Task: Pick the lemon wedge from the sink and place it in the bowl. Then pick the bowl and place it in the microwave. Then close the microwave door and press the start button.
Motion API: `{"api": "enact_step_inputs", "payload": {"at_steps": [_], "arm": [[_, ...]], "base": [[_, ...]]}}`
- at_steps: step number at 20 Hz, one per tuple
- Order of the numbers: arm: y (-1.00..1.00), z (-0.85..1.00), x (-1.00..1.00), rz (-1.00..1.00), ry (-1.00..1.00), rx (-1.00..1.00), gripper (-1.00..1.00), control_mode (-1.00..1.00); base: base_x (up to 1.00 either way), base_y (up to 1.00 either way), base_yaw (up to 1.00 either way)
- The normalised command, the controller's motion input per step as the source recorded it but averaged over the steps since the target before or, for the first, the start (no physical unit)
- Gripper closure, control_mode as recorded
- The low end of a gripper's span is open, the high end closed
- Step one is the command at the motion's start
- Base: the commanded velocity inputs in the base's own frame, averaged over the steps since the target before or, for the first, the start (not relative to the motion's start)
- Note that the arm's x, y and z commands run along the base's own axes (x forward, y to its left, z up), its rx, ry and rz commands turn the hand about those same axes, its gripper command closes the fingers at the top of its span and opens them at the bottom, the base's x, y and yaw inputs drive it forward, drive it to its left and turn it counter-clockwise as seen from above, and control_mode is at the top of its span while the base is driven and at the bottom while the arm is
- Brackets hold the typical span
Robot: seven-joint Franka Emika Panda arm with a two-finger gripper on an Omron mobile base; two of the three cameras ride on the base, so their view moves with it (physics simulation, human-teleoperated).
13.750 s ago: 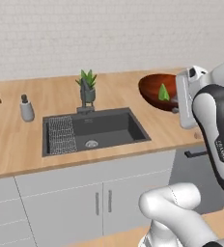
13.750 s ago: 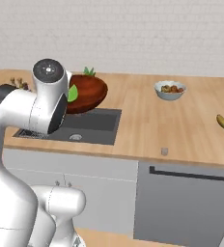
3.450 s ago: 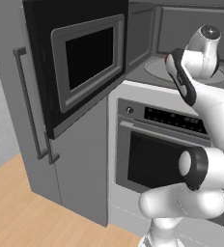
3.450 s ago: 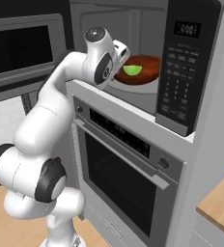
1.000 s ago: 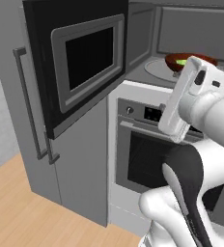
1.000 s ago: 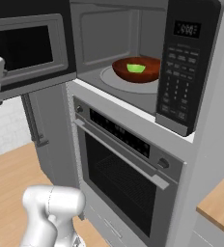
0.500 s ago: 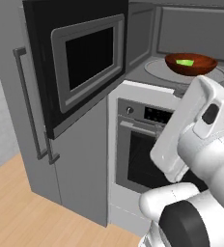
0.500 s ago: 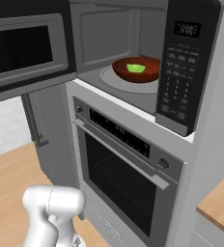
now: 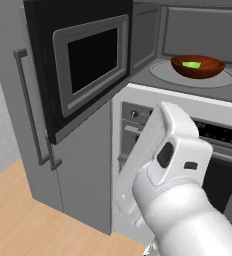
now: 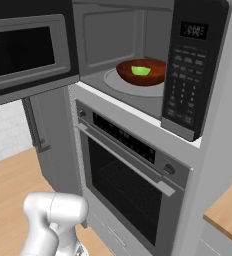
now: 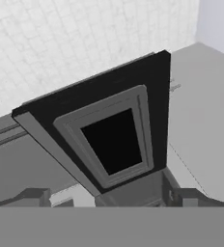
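**Door Left Hanging as Bowl Sits Ready in Microwave**

At upper right of the left base view, the bowl (image 9: 197, 65) rests on the pale turntable (image 9: 163, 73) inside the microwave (image 10: 138, 45), the lemon wedge (image 9: 190, 64) a green fleck within it — two steps of the job apparently done. The microwave door (image 9: 85, 65) stands swung wide toward the upper left of that frame, its glass window dark.

From the hand view, the gripper (image 11: 111, 195) faces the door's inner side at centre frame, its jaws spread fully and holding nothing, both finger tips rising at the bottom edge.

The risks lie in the closing push. Contact too near the hinge side would give little leverage and the door might stall partway; a glancing touch with spread fingers could slip off the smooth panel. A hard shove may slam the door and jolt the bowl on its turntable. A door not fully latched would leave the start button on the control panel (image 10: 184, 87) — at upper right of the right base view — likely useless. The arm's bulky link (image 9: 168, 165) also sits close before the oven (image 10: 128, 170), so a wide swing could clip it.
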Motion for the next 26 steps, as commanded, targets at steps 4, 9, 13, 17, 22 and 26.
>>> {"api": "enact_step_inputs", "payload": {"at_steps": [4, 9, 13, 17, 22, 26], "arm": [[0.81, -0.35, 0.09, -0.07, -0.16, -0.06, -1.0, -1.0], [0.68, -0.45, 0.36, -0.07, -0.04, -0.04, -1.0, -1.0], [0.47, -0.46, 0.6, -0.05, 0.0, -0.02, -1.0, -1.0], [0.74, -0.41, 0.51, -0.04, 0.0, -0.09, -1.0, -1.0], [0.39, -0.28, 0.57, -0.06, 0.0, -0.07, -1.0, -1.0], [0.23, -0.27, 0.68, -0.07, 0.0, -0.02, -1.0, -1.0]], "base": [[0.0, 0.0, 0.0], [0.0, 0.0, 0.0], [0.0, 0.0, 0.0], [0.0, 0.0, 0.0], [0.0, 0.0, 0.0], [0.0, 0.0, 0.0]]}}
